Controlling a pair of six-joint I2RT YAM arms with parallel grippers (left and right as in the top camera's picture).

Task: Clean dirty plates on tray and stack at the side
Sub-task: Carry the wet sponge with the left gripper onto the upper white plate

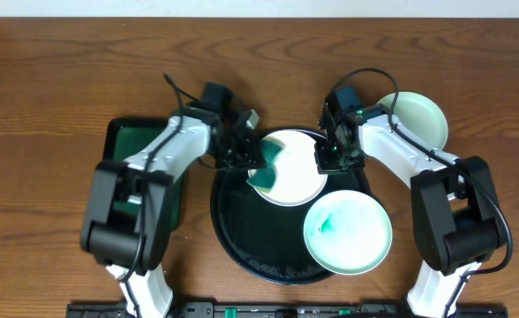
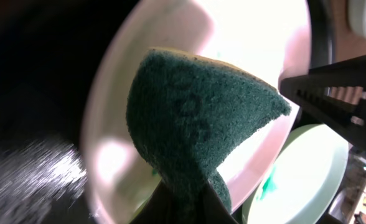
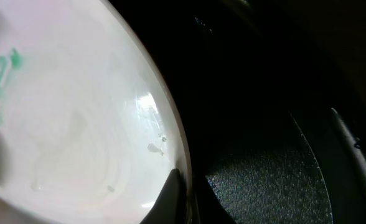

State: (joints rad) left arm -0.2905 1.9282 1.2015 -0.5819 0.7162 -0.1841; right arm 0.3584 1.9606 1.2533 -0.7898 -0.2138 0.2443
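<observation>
- sponge [image 2: 195, 124] is clamped in closed jaws of left gripper [image 1: 246, 152], pressed on far plate [image 1: 297, 175] in tray [image 1: 233, 225]
- far plate's right rim is pinched by right gripper [image 1: 332, 152], jaws closed
- smeared plate [image 1: 348, 231] is set at tray's near right; third plate [image 1: 416, 119] on table, far right

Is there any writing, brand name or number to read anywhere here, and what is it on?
No readable text in any view.
sponge: faint pressed marks, too blurred to read.
plates and tray: plain, no label visible.
</observation>
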